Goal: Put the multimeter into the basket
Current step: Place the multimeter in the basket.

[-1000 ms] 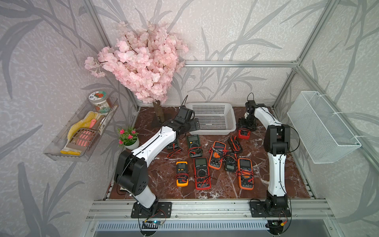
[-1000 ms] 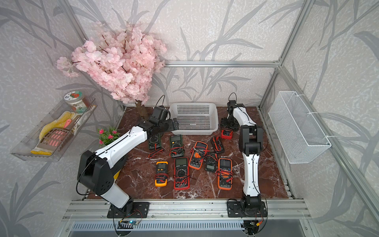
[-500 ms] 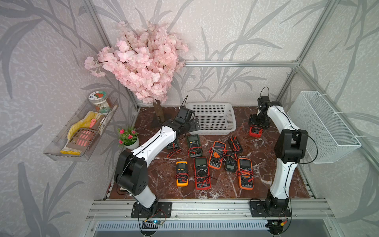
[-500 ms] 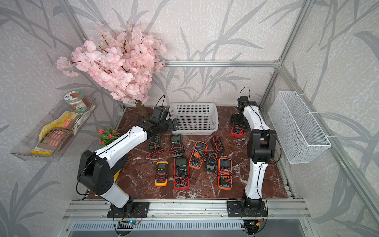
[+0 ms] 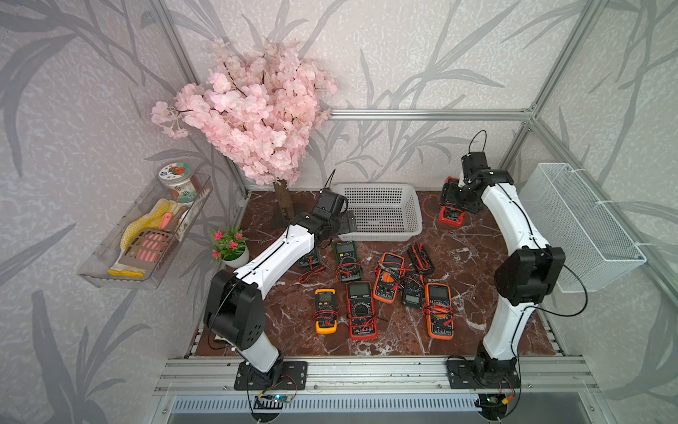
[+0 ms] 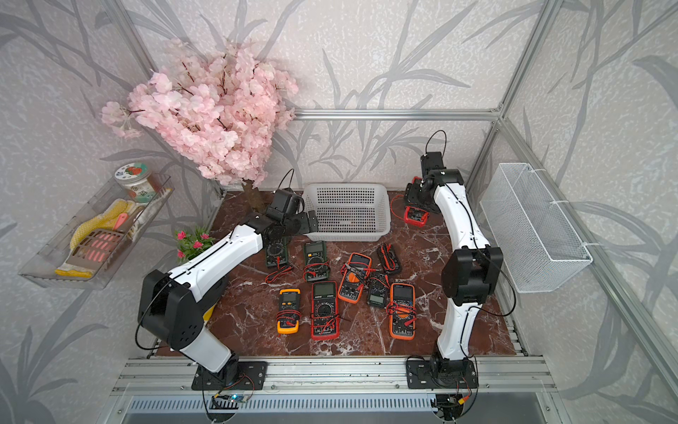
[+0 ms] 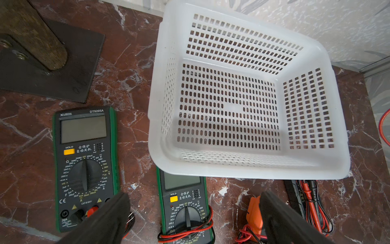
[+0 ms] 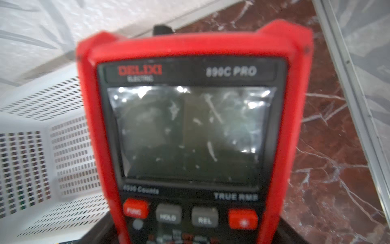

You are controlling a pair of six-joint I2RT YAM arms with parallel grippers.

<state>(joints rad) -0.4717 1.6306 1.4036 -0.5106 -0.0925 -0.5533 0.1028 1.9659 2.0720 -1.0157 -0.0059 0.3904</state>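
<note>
My right gripper (image 5: 455, 206) is shut on a red multimeter (image 5: 452, 217), holding it at the back right of the table, to the right of the white perforated basket (image 5: 378, 188). The right wrist view is filled by the red multimeter (image 8: 194, 126), its screen facing the camera, with the basket (image 8: 31, 126) off to one side. The meter's red lead (image 5: 427, 205) trails beside it. My left gripper (image 5: 346, 224) hangs open by the basket's front left corner. In the left wrist view the open left gripper (image 7: 195, 197) is above a green multimeter (image 7: 185, 211), and the basket (image 7: 253, 173) holds nothing.
Several multimeters with wound leads lie across the table's middle (image 5: 361, 308); another green one (image 7: 84, 164) sits left of the basket. A blossom tree (image 5: 257, 110) stands at the back left on a dark base plate (image 7: 52, 69). A potted plant (image 5: 231, 249) and a wire-mesh bin (image 5: 583, 227) flank the table.
The right arm has lifted the red multimeter almost straight up from beside the basket's right edge. The left arm has not moved.
</note>
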